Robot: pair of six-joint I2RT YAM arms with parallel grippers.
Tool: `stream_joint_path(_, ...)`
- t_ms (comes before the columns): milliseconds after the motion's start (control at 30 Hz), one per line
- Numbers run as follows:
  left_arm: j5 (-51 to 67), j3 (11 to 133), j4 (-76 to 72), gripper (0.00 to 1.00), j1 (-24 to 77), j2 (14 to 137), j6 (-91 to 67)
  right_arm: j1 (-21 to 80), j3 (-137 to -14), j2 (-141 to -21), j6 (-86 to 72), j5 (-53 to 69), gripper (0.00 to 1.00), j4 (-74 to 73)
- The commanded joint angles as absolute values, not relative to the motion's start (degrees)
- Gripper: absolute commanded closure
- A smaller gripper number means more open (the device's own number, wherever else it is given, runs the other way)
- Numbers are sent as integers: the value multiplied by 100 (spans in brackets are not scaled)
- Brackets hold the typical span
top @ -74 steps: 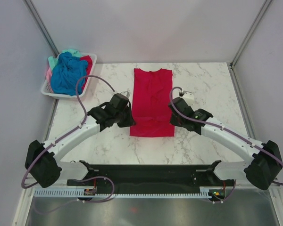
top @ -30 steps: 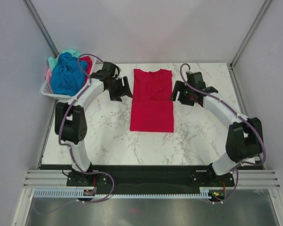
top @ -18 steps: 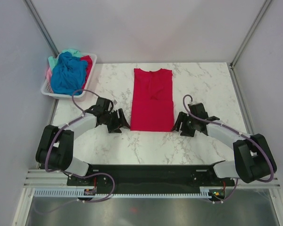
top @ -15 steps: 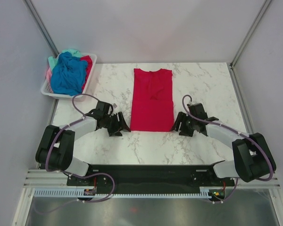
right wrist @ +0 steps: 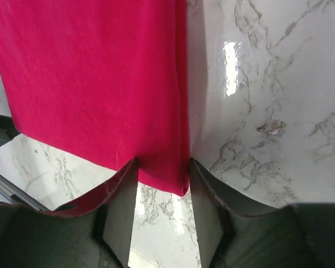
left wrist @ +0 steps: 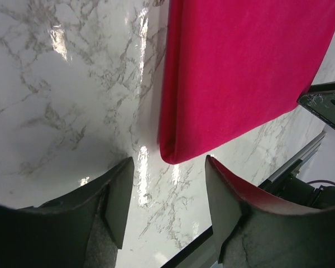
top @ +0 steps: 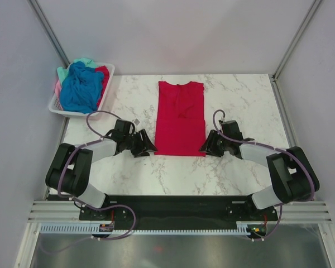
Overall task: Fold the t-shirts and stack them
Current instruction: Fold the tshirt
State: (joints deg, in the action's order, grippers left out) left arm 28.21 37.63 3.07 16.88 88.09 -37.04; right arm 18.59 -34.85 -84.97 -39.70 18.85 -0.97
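On the grey-walled marble tabletop (top: 240, 95) the red t-shirt (top: 180, 117) lies flat at the middle, the left pincer (left wrist: 167, 164) and right pincer (right wrist: 162, 167) each spread open around a near corner, holding nothing.

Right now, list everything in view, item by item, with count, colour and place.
crimson t-shirt: one, crimson, flat on the middle of the table, folded into a long strip, collar at the far end.
heaped t-shirts: count cannot be told, blue on top with teal, pink and red showing, in the basket.
basket: one, white slatted plastic, far left corner of the table.
table: one, white marble pattern.
left gripper: one, black, open, at the crimson t-shirt's near left corner.
right gripper: one, black, open, the near right corner of the crimson t-shirt between its fingers.
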Motion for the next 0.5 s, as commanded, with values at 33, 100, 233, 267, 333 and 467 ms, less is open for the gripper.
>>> stream_joint_path(33, 2918, 3665, -148, 42, 1836, 9000, -3893, 1872, -3322, -8710, -3920, 1775, 57, -44)
stream_joint_path(100, 2883, 3595, -263, 48, 1907, 9079, -3955, 1863, -3305, -8727, -3911, 1767, 59, -53)
stream_joint_path(233, 2786, 3489, -413, 52, 2056, 9202, -4034, 1872, -3278, -8806, -3894, 1749, 63, 123)
stream_joint_path(267, 2760, 3454, -448, 53, 2083, 9220, -4043, 1872, -3278, -8833, -3894, 1775, 65, 132)
stream_joint_path(333, 2663, 3410, -501, 59, 2118, 9246, -4060, 1863, -3270, -8868, -3885, 1767, 70, 132)
stream_joint_path(467, 2584, 3392, -580, 70, 2127, 9264, -4034, 1872, -3217, -8824, -3893, 1784, 76, 132)
